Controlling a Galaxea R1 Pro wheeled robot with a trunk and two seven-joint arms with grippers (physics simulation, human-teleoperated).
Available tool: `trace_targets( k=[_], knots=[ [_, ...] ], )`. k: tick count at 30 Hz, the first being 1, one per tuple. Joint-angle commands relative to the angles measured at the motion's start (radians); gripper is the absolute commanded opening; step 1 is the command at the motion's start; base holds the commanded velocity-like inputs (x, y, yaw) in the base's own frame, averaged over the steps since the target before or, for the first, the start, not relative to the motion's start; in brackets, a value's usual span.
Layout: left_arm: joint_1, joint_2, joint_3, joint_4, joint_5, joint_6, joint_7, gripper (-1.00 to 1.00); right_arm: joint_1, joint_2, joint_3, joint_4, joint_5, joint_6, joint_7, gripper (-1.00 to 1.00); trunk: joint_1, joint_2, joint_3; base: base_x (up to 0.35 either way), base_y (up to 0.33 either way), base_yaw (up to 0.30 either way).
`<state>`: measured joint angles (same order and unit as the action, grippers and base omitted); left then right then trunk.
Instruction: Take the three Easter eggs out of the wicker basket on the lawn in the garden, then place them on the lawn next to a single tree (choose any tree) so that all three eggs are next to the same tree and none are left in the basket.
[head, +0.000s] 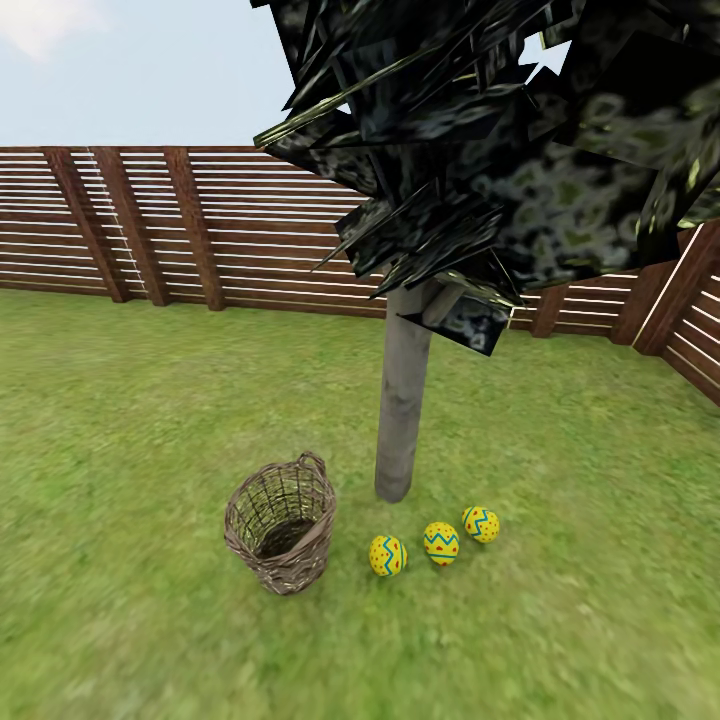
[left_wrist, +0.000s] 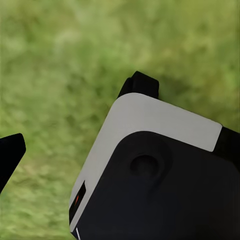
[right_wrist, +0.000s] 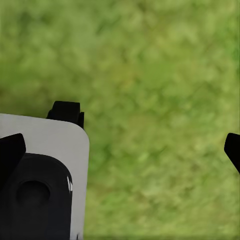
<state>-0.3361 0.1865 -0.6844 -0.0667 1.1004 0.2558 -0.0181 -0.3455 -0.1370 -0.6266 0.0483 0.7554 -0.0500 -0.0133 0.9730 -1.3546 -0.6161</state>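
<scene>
Left wrist camera, as I see it: blurred mottled green lawn (left_wrist: 100, 55) across the background. A white and black robot body part (left_wrist: 160, 170) with a round recess lies over it. One black fingertip (left_wrist: 10, 152) pokes in at the edge.

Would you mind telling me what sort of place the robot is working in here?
It looks like a fenced back garden, outdoors. A mottled green lawn runs up to a brown fence of horizontal wooden slats, a tree with dark foliage stands on the grass, and open sky shows above the fence.
</scene>
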Motion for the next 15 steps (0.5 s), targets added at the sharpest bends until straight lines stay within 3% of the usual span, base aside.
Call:
trace_targets(
  k=[1,15],
  knots=[
    [0.0,0.001,-0.006,-0.001,0.006,0.003,-0.002,1.0,-0.001,-0.001,-0.008,0.004,0.005,-0.005,-0.002,1.0,0.0,0.0,-0.001,0.0,0.0,0.0],
    [-0.001,0.001,-0.006,-0.001,0.006,0.003,-0.002,1.0,-0.001,-0.001,-0.008,0.004,0.005,-0.005,-0.001,1.0,0.0,0.0,-0.001,0.0,0.0,0.0]
  ],
)
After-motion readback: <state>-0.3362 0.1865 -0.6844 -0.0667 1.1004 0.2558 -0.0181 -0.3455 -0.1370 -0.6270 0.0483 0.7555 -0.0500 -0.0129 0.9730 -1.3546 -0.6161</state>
